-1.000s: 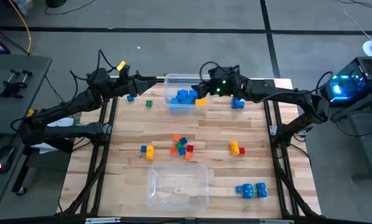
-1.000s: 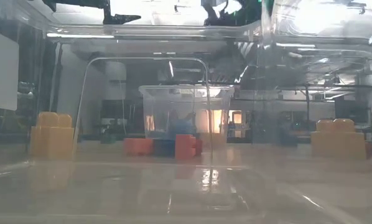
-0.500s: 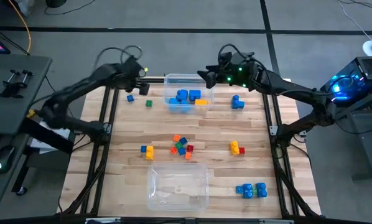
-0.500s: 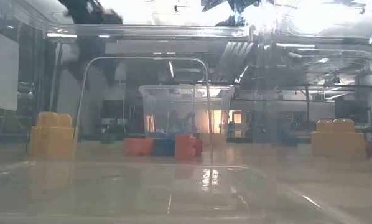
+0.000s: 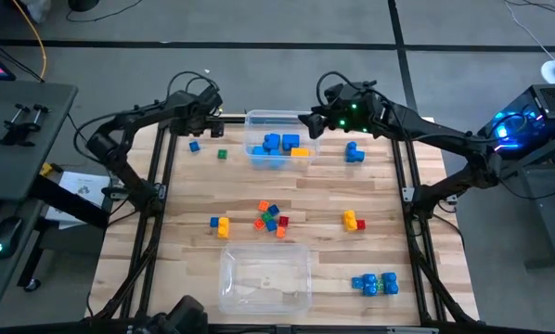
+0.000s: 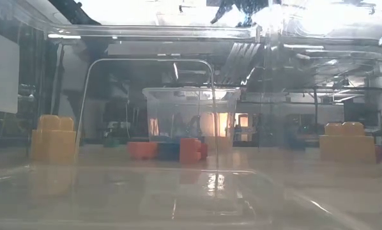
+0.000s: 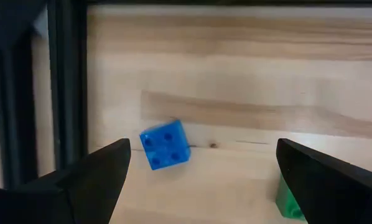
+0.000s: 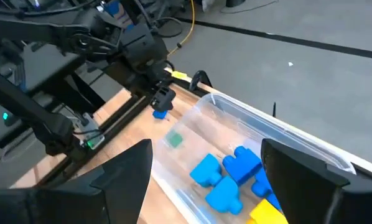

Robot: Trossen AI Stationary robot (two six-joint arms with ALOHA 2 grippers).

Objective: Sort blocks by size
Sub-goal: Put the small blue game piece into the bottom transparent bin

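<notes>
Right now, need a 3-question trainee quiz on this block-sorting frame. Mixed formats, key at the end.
1. True or false: the far bin holds larger blue blocks.
2. The near bin is: A) empty B) full of cubes C) tipped over.
3. Which gripper hovers above the small blue cube?

Key: 1 true. 2 A. 3 the left gripper, jaws open; the right gripper, also open, is at the far bin.

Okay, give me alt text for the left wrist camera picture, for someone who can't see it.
A small blue block lies alone on the pale wooden table, framed between the two dark fingers of the open left pincer above it. A green block peeks in beside one finger, and dark frame bars run along the table's edge.
</notes>
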